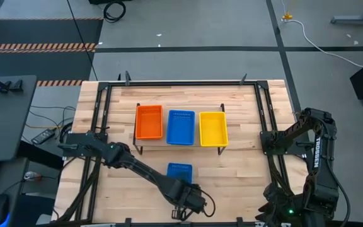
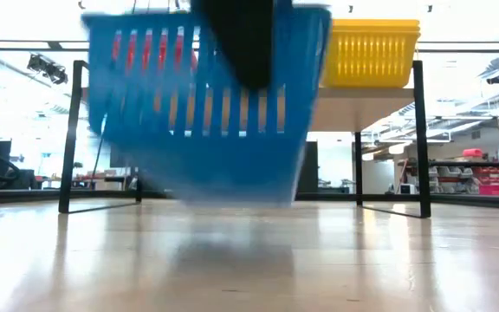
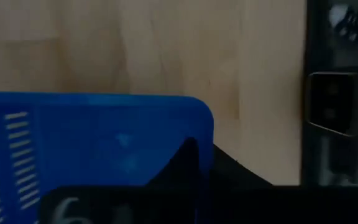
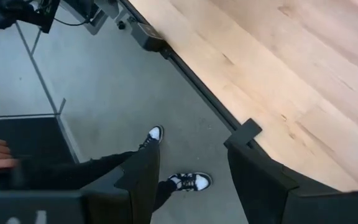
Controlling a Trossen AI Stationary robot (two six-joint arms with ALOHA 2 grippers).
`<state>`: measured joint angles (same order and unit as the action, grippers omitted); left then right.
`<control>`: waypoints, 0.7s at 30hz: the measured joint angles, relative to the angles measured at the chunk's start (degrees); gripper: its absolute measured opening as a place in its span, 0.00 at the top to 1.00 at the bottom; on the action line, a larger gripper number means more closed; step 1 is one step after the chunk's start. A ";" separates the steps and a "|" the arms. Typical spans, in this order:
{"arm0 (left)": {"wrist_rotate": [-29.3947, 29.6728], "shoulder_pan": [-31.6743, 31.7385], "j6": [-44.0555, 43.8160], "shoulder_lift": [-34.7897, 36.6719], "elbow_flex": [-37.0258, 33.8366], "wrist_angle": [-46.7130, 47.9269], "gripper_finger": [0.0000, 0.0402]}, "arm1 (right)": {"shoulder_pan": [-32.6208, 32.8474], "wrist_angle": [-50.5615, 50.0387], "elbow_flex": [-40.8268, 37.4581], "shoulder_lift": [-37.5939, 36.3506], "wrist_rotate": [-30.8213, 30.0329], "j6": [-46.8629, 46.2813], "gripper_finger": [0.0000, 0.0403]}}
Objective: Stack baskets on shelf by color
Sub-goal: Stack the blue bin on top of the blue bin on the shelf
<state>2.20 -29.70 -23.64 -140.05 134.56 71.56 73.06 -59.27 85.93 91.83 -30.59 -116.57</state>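
Observation:
On the shelf [image 1: 196, 142] stand an orange basket [image 1: 149, 122], a blue basket [image 1: 181, 127] and a yellow basket [image 1: 213, 128] side by side. A second blue basket [image 1: 180, 170] is in front of the shelf, near the table's front edge. My left gripper [image 1: 185, 203] is shut on its near wall. The low view shows this basket [image 2: 189, 130] tilted and blurred, its bottom above the tabletop. My right gripper [image 4: 191, 183] hangs part open at the table's front edge, touching nothing. My left gripper holds the loose blue basket by the rim of its near wall [image 3: 194, 134], close to a corner. The fingers [image 2: 245, 43] come from above, pointing down, one of them on the wall's outer face. The basket hangs tilted below them, its near end clear of the table.
The shelf's black legs [image 2: 421, 139] stand on the wooden tabletop [image 1: 232, 176]. A black frame [image 1: 266, 120] runs along the table's sides. A person's legs and shoes [image 4: 185, 180] show on the floor below my right gripper.

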 joint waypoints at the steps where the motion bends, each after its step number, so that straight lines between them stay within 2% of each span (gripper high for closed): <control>1: 0.56 0.12 -0.35 1.29 0.00 0.62 0.99 | 0.00 -0.19 0.00 0.00 -0.02 0.49 0.51; 10: 5.89 0.72 -6.09 11.70 0.04 -0.17 0.99 | -0.02 -3.43 0.00 0.00 -2.89 2.77 0.51; 21: 18.17 0.71 5.09 24.09 0.50 -12.71 1.00 | -0.42 -1.64 0.00 -0.04 -3.91 2.76 0.51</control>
<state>20.36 -28.99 -18.56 -115.96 135.06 58.85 72.64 -60.91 85.93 91.79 -34.50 -113.81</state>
